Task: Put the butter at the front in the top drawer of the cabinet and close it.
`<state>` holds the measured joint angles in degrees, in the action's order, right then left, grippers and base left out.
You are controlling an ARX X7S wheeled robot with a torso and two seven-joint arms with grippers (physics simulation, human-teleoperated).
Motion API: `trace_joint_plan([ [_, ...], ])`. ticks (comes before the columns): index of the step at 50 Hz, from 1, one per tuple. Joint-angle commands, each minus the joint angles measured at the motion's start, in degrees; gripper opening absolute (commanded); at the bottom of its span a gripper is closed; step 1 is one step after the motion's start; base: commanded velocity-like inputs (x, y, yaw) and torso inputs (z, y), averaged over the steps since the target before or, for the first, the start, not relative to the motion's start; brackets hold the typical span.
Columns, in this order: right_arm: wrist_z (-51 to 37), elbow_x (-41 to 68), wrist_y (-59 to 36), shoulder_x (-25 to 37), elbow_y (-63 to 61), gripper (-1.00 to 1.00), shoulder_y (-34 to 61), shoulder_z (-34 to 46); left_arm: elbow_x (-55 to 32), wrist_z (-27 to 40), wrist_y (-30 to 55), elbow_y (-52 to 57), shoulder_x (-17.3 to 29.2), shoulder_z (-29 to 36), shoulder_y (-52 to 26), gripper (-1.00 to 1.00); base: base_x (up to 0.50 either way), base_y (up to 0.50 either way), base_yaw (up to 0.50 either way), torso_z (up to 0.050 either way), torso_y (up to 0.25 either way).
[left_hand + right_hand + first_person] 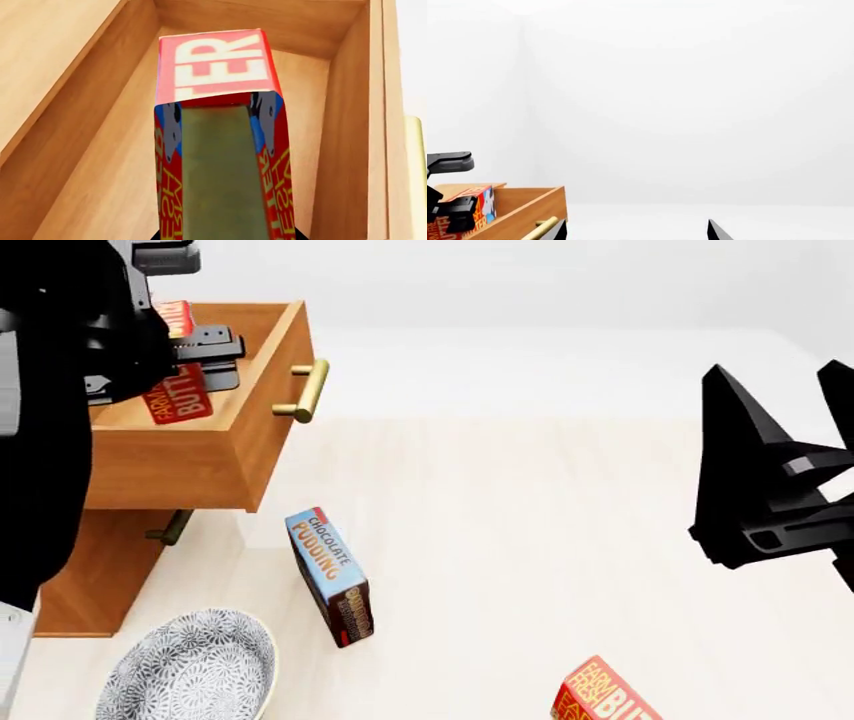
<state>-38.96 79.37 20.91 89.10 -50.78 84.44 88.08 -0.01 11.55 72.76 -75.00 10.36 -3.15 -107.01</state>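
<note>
The cabinet [94, 570] stands at the left, its top drawer [254, 455] pulled out. Over the drawer the left gripper [180, 365] clenches the butter [178, 398] – carton above the cavity. The right gripper [781, 405] hangs released, well apart – jaws spread.

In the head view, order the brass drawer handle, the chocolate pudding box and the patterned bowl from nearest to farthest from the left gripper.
1. Brass handle, on the open top drawer's front, beside the left gripper.
2. Chocolate pudding box, on the floor below the drawer.
3. Patterned bowl, lowest, left of the box.
</note>
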Motion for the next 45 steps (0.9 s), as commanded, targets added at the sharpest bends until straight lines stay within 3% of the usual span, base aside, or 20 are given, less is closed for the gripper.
trace_joint_plan([
  [1,0.0,-0.2,-0.1,-0.3,0.0,1.00,-0.3,-0.1,0.0,0.3,-0.6,0.0,0.2,0.7,0.0,-1.00,0.00,0.00,0.00,0.000,0.000],
  [20,0.2,-0.4,0.1,-0.2,-0.3,1.00,-0.8,-0.2,-0.3,0.9,-1.8,0.0,0.4,-0.2,0.8,-1.00,0.00,0.00,0.00,0.000,0.001],
  [21,0.2,-0.4,0.0,-0.2,-0.3,1.00,-0.8,-0.2,-0.5,0.9,-2.1,0.0,0.4,-0.7,0.7,1.00,0.00,0.00,0.00,0.000,0.000],
  [40,1.0,-0.5,0.1,0.7,-1.3,1.00,-0.8,-0.8,0.1,-3.8,-4.3,0.0,0.0,1.2,-1.4,1.00,0.00,0.00,0.00,0.001,0.000],
  [45,1.5,-0.9,0.5,0.3,-0.9,1.00,-1.2,-0.6,1.4,-11.7,-10.3,0.0,-2.2,7.8,-4.6,1.00,0.00,0.00,0.00,0.000,0.000],
])
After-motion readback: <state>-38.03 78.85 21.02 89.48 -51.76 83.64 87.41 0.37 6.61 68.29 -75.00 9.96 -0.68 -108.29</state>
